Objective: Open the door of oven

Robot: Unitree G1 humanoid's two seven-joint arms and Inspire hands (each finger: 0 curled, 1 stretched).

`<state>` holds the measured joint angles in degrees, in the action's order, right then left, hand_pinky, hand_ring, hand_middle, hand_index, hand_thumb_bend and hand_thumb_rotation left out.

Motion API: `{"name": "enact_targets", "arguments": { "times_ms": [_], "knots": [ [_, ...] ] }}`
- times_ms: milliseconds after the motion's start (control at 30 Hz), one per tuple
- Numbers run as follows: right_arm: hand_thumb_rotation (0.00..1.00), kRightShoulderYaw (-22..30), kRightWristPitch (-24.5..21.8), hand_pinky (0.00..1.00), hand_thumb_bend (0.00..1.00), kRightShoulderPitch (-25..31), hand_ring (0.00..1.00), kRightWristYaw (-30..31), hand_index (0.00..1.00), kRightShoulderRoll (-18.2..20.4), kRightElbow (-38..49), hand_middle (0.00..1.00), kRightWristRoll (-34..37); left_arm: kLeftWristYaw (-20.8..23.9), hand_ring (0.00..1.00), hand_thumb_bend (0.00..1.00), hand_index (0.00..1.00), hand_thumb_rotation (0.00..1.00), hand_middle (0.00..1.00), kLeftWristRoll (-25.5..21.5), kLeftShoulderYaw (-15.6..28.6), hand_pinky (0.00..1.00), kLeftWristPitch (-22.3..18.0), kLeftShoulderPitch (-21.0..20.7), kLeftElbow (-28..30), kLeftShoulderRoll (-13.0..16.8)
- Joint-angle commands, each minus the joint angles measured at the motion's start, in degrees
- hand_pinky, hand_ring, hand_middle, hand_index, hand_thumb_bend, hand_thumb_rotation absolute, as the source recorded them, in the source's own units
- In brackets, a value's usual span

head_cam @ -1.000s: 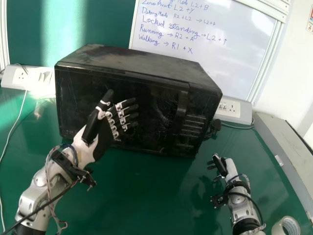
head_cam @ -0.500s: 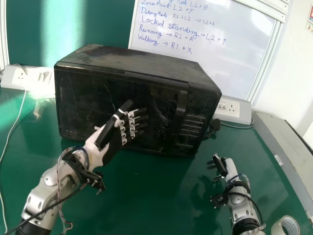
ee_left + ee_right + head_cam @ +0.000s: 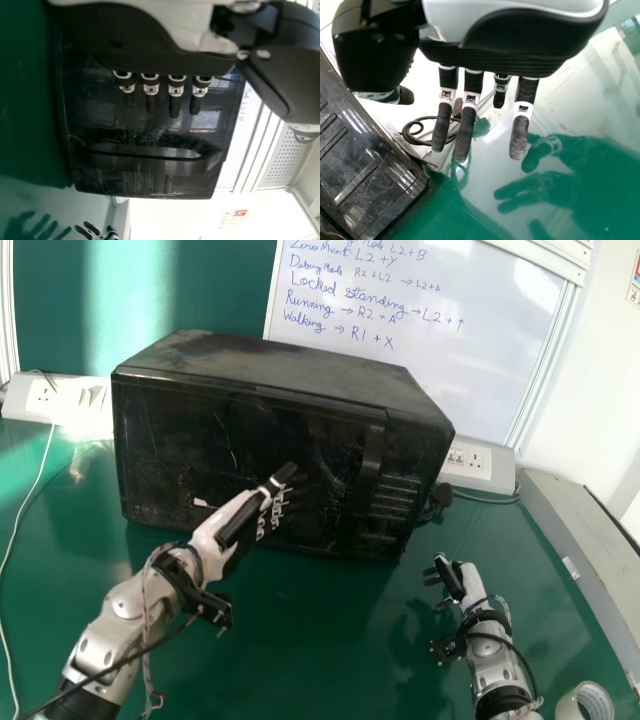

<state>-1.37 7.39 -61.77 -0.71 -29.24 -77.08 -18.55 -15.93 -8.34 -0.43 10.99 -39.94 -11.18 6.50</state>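
Note:
The black oven (image 3: 240, 440) stands on the green table with its door closed; its upright handle (image 3: 368, 475) is right of the door's middle. My left hand (image 3: 238, 525) is in front of the door's lower middle, left of the handle, fingers straight. In the left wrist view the left hand (image 3: 150, 45) has its fingers extended toward the door, and the handle (image 3: 145, 159) lies beyond the fingertips. My right hand (image 3: 455, 582) rests low, right of the oven's front corner; in the right wrist view the right hand (image 3: 515, 45) has relaxed fingers, holding nothing, near the oven (image 3: 365, 175).
A whiteboard (image 3: 420, 330) leans behind the oven. Socket boxes (image 3: 478, 462) and cables flank it at the back. A long grey box (image 3: 585, 550) runs along the table's right side, and a tape roll (image 3: 585, 702) lies near the front right corner.
My left hand has moved right and down across the oven door, toward the handle side. The right hand and the oven have kept still.

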Motion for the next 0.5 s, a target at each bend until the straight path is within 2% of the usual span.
{"name": "enact_targets", "arguments": {
  "times_ms": [0,167,467],
  "knots": [
    [0.15,0.41,0.01,0.31,0.51,0.02,0.38,-0.15,0.49,-0.28,-0.21,0.48,0.5,-0.58,1.0,1.0,1.0,0.94,1.0,0.82,-0.9,1.0,-1.16,-1.19,-1.51,-0.21],
    [0.15,0.58,-0.07,0.31,0.51,-0.02,0.38,-0.04,0.49,-0.26,-0.23,0.48,0.54,-0.78,1.0,1.0,1.0,0.94,1.0,0.91,-0.65,1.0,-1.06,-3.15,-4.58,-0.65],
    [0.15,0.75,0.26,0.31,0.51,0.14,0.38,0.11,0.49,-0.29,-0.24,0.47,0.57,-0.93,1.0,1.0,1.0,0.94,1.0,1.45,-0.23,1.0,-3.68,-7.36,-11.37,-1.36]
  ]
}}
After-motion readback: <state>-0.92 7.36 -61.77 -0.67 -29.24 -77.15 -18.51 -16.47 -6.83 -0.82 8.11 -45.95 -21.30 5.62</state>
